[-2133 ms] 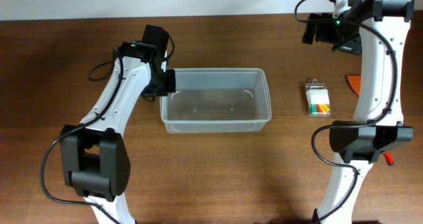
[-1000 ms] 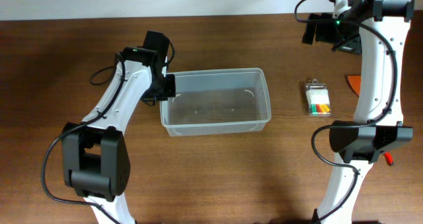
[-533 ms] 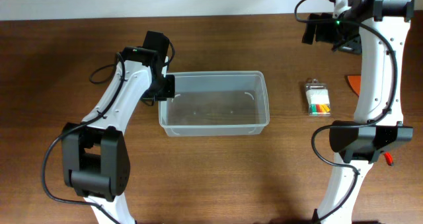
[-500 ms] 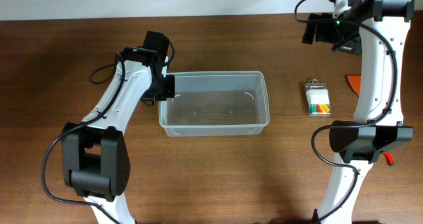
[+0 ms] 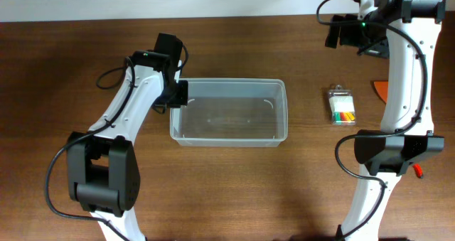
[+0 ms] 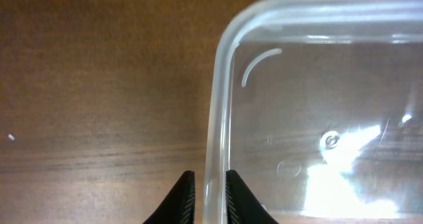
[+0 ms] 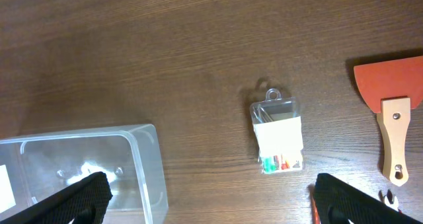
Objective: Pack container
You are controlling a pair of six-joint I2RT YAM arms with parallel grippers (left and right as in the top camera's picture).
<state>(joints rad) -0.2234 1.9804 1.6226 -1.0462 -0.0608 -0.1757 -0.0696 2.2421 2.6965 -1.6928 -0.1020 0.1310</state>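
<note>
The container (image 5: 229, 140), a clear plastic rectangular bin with a rim, stands empty at the table's middle. My left gripper (image 5: 176, 94) is opening at its left rim; in the left wrist view the fingers (image 6: 208, 196) have the rim (image 6: 218, 118) between them. My right gripper (image 5: 353, 32) is high at the back right, open wide and empty; its fingertips sit at the lower corners of the right wrist view (image 7: 205, 197). That view shows the container's right end (image 7: 142, 164).
A small clear case of coloured bits (image 5: 342, 106) lies right of the container, also in the right wrist view (image 7: 277, 133). An orange scraper with a wooden handle (image 7: 390, 105) lies at the far right (image 5: 379, 89). A red object (image 5: 418, 171) shows by the right arm's base.
The left gripper has dragged the container a little to the left and straightened it. The right arm has not moved.
</note>
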